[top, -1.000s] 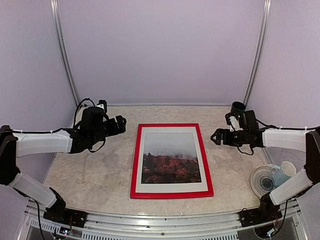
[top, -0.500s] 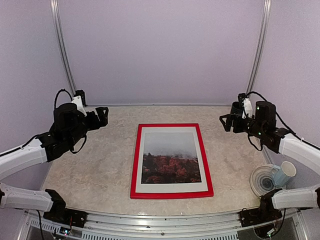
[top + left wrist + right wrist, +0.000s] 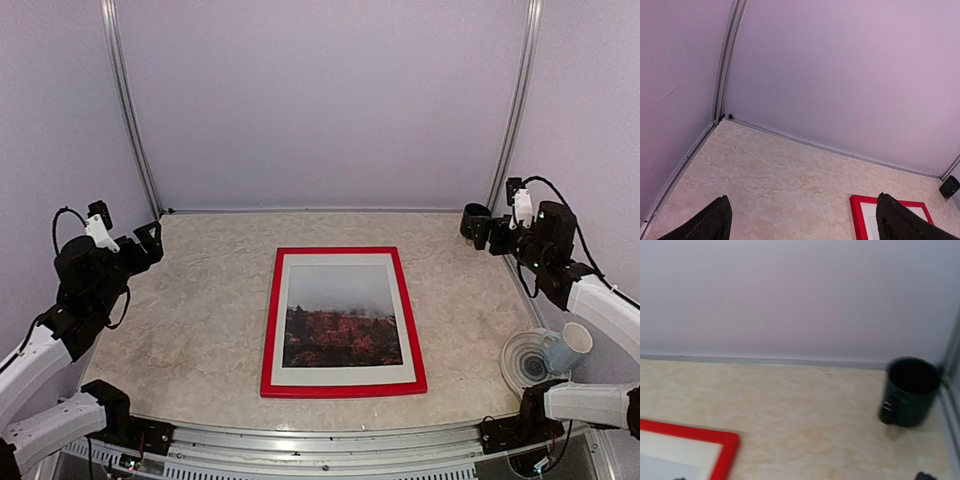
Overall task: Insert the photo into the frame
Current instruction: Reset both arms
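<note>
- We see the photo [image 3: 343,320] lying flat inside the red frame [image 3: 268,340], mid-surface; we judge the task done.
- Left gripper [image 3: 147,242] and right gripper [image 3: 492,232]: spread wide, empty, by the side edges.

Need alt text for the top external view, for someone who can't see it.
The red frame lies flat on the table with the photo of autumn trees inside it. Both arms are out at the sides, left pincer and right pincer open and empty. A pale mug tilts on a dish near right; a dark mug stands far right.
</note>
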`<state>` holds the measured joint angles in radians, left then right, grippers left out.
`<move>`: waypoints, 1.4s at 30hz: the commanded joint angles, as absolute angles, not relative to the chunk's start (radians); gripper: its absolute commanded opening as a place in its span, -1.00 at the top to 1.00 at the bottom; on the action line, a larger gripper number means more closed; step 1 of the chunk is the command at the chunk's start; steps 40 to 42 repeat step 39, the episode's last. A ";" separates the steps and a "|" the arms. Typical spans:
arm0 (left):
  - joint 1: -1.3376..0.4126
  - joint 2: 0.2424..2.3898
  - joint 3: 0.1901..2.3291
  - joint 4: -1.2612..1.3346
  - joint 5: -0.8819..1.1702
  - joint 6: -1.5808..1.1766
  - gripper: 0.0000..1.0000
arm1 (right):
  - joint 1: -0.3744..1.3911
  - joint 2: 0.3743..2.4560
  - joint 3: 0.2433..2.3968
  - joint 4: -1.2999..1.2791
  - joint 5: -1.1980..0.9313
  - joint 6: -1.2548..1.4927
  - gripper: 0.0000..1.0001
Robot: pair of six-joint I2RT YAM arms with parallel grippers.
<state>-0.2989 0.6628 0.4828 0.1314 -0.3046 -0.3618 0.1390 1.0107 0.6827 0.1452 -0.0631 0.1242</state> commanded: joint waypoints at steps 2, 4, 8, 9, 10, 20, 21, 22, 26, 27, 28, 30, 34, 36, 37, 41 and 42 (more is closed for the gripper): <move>-0.186 0.552 0.435 0.121 -0.248 -0.296 -0.98 | 0.047 0.921 0.556 0.273 -0.105 0.095 -0.99; -0.135 0.504 0.418 0.114 -0.197 -0.260 -0.98 | 0.043 0.892 0.537 0.259 -0.085 0.084 -0.98; -0.099 0.444 0.402 0.071 -0.161 -0.217 -0.98 | 0.043 0.817 0.486 0.237 -0.032 0.081 -0.98; -0.100 0.441 0.400 0.067 -0.161 -0.219 -0.98 | 0.043 0.786 0.458 0.251 0.002 0.083 -0.98; -0.100 0.440 0.398 0.065 -0.155 -0.222 -0.98 | 0.043 0.749 0.428 0.272 0.037 0.084 -0.98; -0.101 0.431 0.394 0.052 -0.139 -0.199 -0.98 | 0.043 0.594 0.326 0.280 0.047 0.074 -0.98; -0.101 0.426 0.394 0.047 -0.141 -0.198 -0.98 | 0.043 0.600 0.324 0.279 0.035 0.073 -0.98; -0.101 0.421 0.394 0.041 -0.144 -0.193 -0.98 | 0.043 0.604 0.324 0.275 0.026 0.073 -0.98; -0.104 0.400 0.392 0.020 -0.152 -0.182 -0.98 | 0.043 0.591 0.322 0.260 0.023 0.075 -0.98; -0.103 0.394 0.392 0.015 -0.159 -0.179 -0.98 | 0.043 0.581 0.317 0.260 0.010 0.070 -0.98; -0.103 0.392 0.394 0.011 -0.165 -0.178 -0.98 | 0.043 0.569 0.313 0.261 0.003 0.065 -0.98; -0.104 0.390 0.396 0.008 -0.175 -0.177 -0.98 | 0.043 0.548 0.306 0.258 -0.018 0.063 -0.98; -0.104 0.391 0.396 0.008 -0.178 -0.181 -0.98 | 0.043 0.523 0.307 0.244 -0.019 0.061 -0.98; -0.104 0.391 0.395 0.007 -0.178 -0.181 -0.98 | 0.043 0.516 0.308 0.242 -0.029 0.053 -0.98; -0.103 0.391 0.396 0.009 -0.177 -0.182 -0.98 | 0.043 0.515 0.308 0.243 -0.036 0.051 -0.98; -0.104 0.391 0.395 0.010 -0.175 -0.181 -0.98 | 0.043 0.512 0.308 0.240 -0.024 0.057 -0.98; -0.104 0.391 0.395 0.010 -0.175 -0.181 -0.98 | 0.043 0.512 0.308 0.240 -0.024 0.057 -0.98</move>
